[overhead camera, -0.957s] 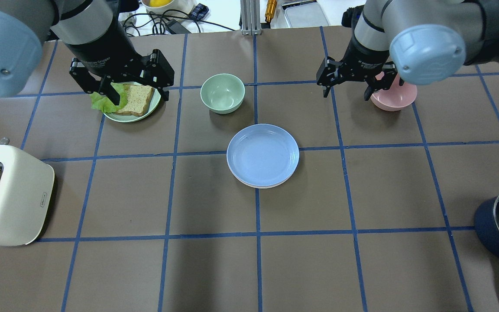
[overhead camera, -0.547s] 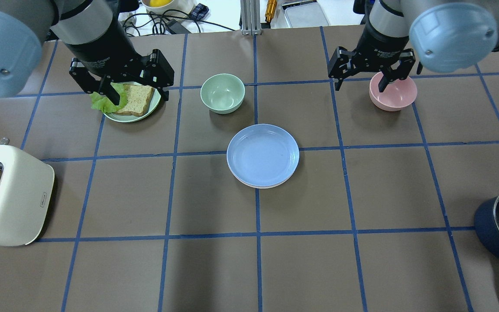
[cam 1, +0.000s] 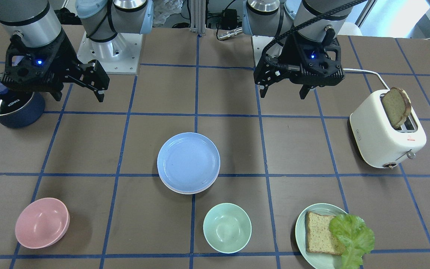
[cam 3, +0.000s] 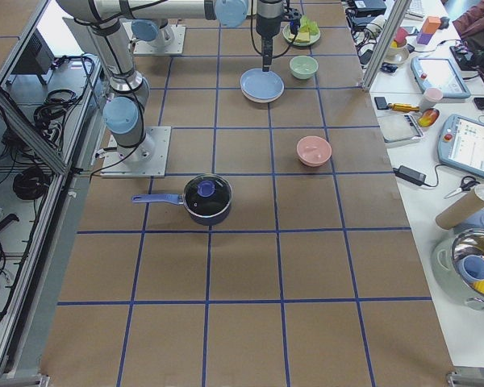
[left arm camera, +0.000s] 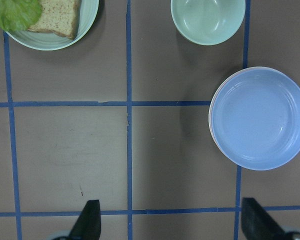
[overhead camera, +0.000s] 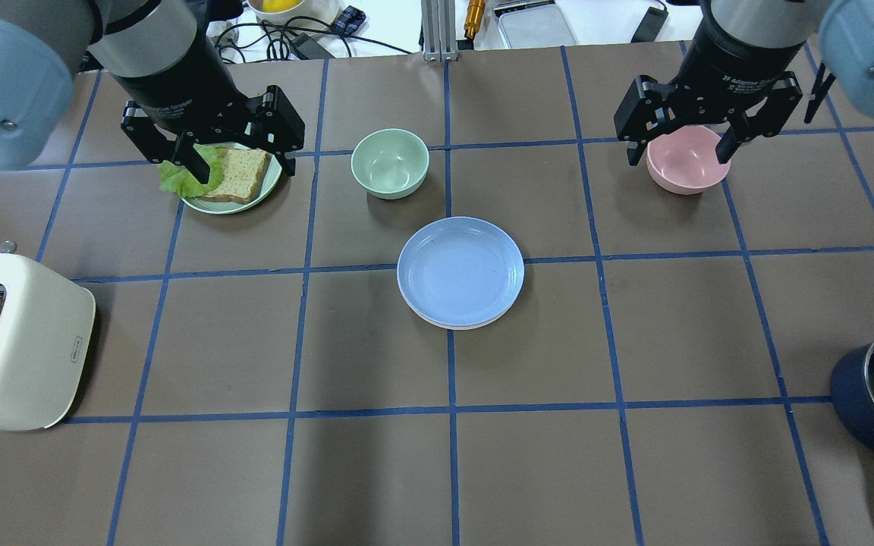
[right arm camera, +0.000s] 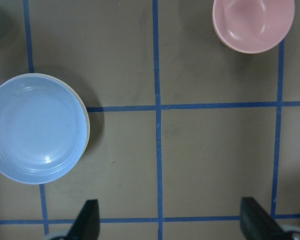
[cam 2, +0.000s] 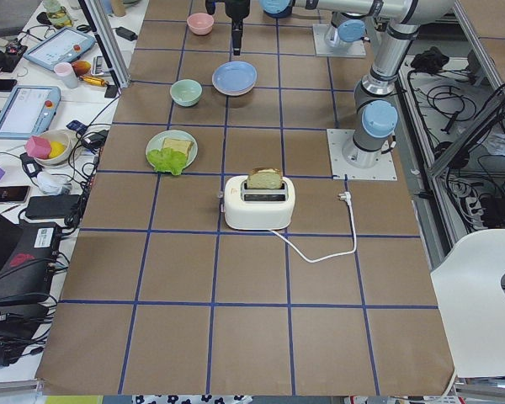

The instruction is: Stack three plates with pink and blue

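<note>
The light blue plate (overhead camera: 460,271) lies on top of a stack at the table's middle. It also shows in the front view (cam 1: 188,161). A pale pink rim (left arm camera: 212,137) and a cream rim (right arm camera: 87,134) peek out beneath it. My left gripper (overhead camera: 240,163) hangs open and empty above the table, left of the stack; it also shows in the front view (cam 1: 283,93). My right gripper (overhead camera: 678,155) hangs open and empty to the right of the stack, over the pink bowl in the overhead view; it also shows in the front view (cam 1: 78,98).
A mint bowl (overhead camera: 390,163) stands just beyond the stack. A pink bowl (overhead camera: 689,163) is at the far right. A mint plate with bread and lettuce (overhead camera: 264,189) is at the far left. A white toaster (overhead camera: 23,341) stands near left, a dark pot (overhead camera: 866,402) near right.
My right gripper has moved to the right and away from the stack, still open. The left arm and the plates have not moved.
</note>
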